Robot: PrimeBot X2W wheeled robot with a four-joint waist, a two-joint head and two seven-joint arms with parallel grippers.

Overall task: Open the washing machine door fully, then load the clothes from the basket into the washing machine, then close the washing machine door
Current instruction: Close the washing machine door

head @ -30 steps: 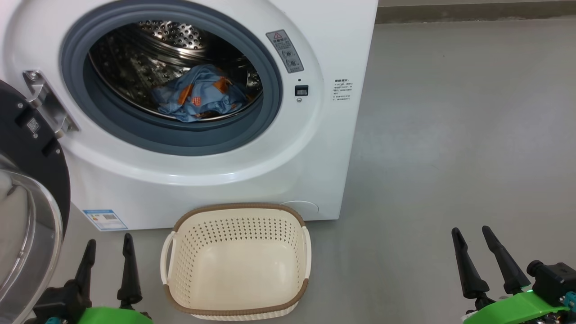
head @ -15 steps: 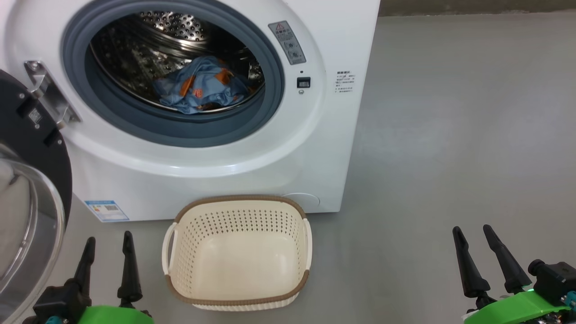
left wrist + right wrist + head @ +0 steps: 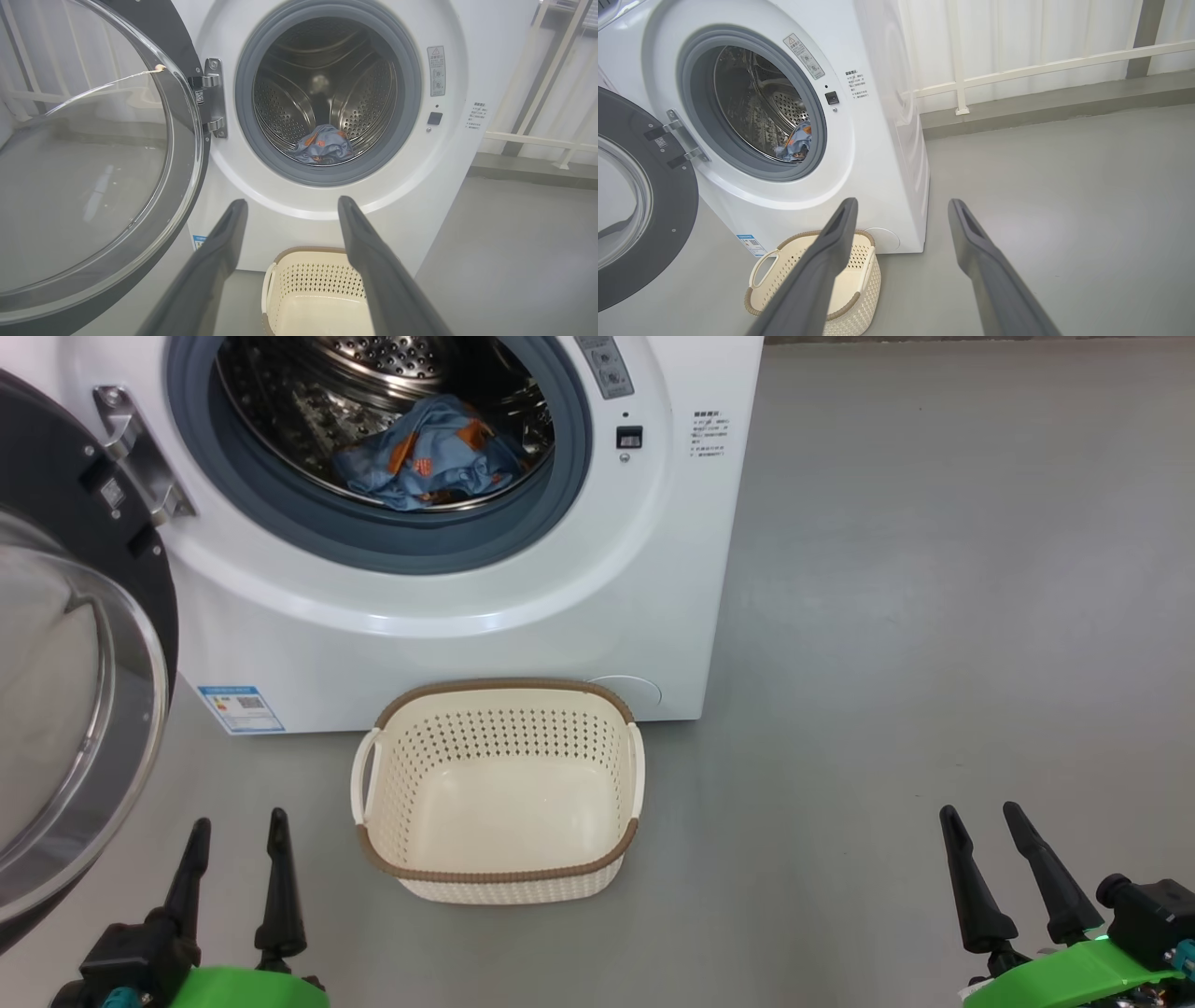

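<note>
The left pincer (image 3: pixel 239 818) and right pincer (image 3: pixel 979 808) are each spread apart, holding nothing. The blue clothes with orange pictures (image 3: pixel 429 453) lie ahead in the big white washing machine (image 3: pixel 467 635). A weak push could leave the round black glass door (image 3: pixel 56 476), left of the left pincer, not clicked shut.

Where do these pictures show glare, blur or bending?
Head view: crisp, even light; the perforated steel drum glints, and the round black-rimmed glass door carries pale reflections. Left wrist view: the dark fingers of the left end effector look soft, being so close. Right wrist view: the big white washing machine leans, its straight edges bowed.
</note>
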